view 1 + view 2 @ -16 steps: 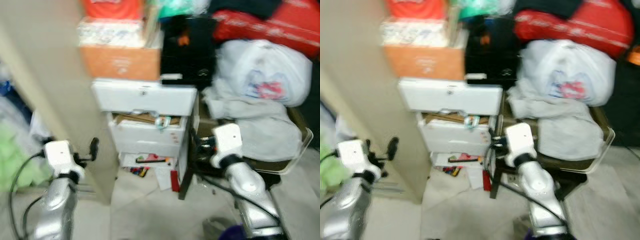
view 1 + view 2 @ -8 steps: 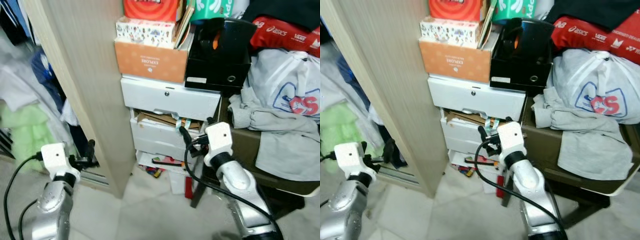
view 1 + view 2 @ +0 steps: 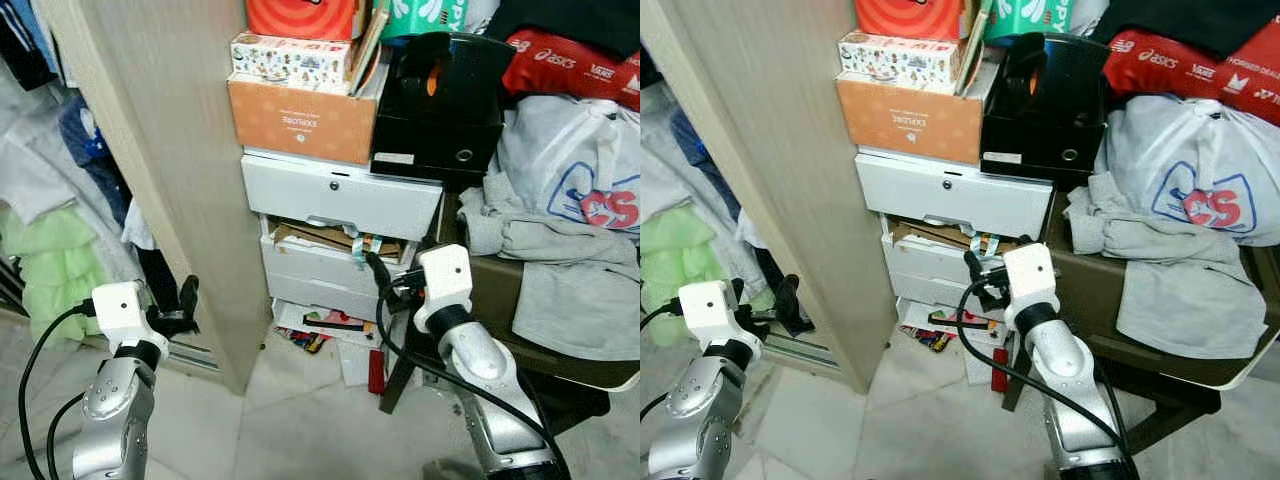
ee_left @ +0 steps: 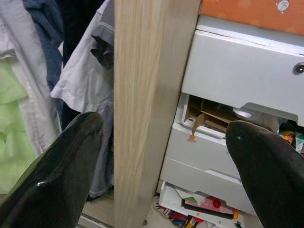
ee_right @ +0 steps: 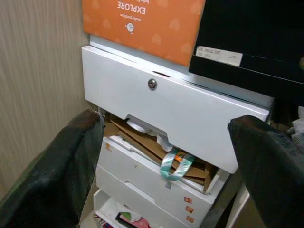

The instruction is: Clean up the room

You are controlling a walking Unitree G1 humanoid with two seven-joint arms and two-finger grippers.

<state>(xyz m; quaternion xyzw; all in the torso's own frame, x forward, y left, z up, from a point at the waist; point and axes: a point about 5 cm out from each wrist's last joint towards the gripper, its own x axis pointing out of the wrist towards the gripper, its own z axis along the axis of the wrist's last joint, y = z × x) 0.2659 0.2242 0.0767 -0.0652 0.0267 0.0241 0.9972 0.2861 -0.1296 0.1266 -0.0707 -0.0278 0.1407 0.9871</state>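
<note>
A white drawer unit (image 3: 340,195) stands against a wooden panel (image 3: 170,150). Its second drawer sits ajar with cardboard (image 3: 310,240) and a teal strap (image 5: 175,164) sticking out. Papers and small clutter (image 3: 320,328) lie on the floor under the unit. My right gripper (image 3: 380,275) is open, held just in front of the ajar drawer and holding nothing. My left gripper (image 3: 180,305) is open and low, beside the wooden panel's left face. In the wrist views both pairs of fingers (image 4: 52,175) (image 5: 57,171) stand wide apart.
An orange box (image 3: 300,120) and a black box (image 3: 440,100) sit on the drawer unit. To the right, a low table holds grey clothes (image 3: 560,270), a white bag (image 3: 570,160) and a red bag (image 3: 580,65). Clothes (image 3: 50,260) hang at the left.
The camera has swung and the blur has gone, so the scene has shifted in frame. Both arms keep about the same pose, grippers still open.
</note>
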